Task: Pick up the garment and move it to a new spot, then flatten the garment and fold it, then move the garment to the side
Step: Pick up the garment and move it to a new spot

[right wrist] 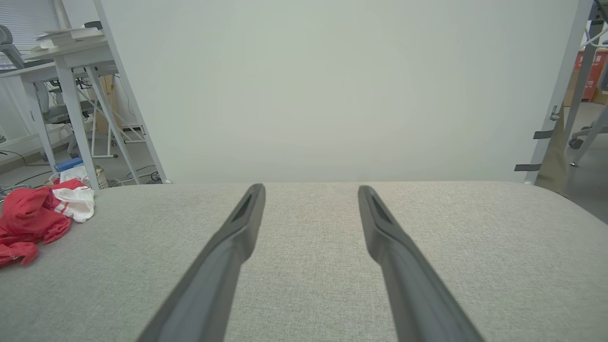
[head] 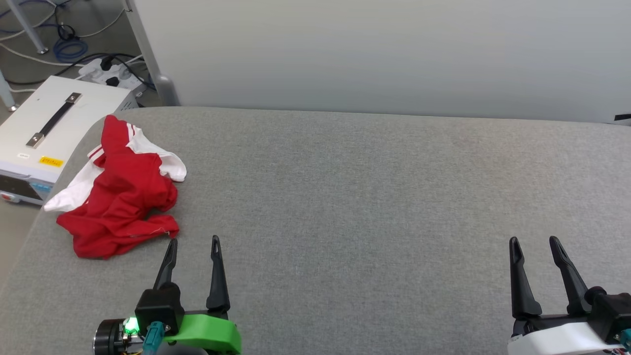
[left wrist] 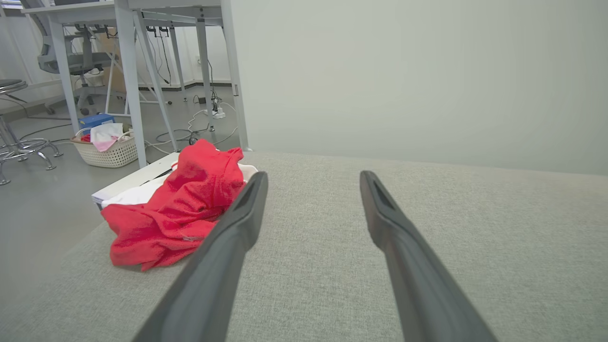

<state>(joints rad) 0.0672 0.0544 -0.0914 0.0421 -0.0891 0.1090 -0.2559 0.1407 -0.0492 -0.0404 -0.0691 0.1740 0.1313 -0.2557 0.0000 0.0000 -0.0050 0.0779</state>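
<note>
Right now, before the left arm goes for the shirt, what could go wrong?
1. The garment lies bunched at the left edge of the grey surface; a push could slide it off toward the white case.
2. It is crumpled, so the open left gripper may pinch several layers.
3. The right gripper sits far across, a long reach.

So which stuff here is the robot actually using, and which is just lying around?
For the job: garment, crumpled on the grey table; left gripper and right gripper, both open.
Just lying about: white box, power strip, blue cable, laundry basket.
</note>
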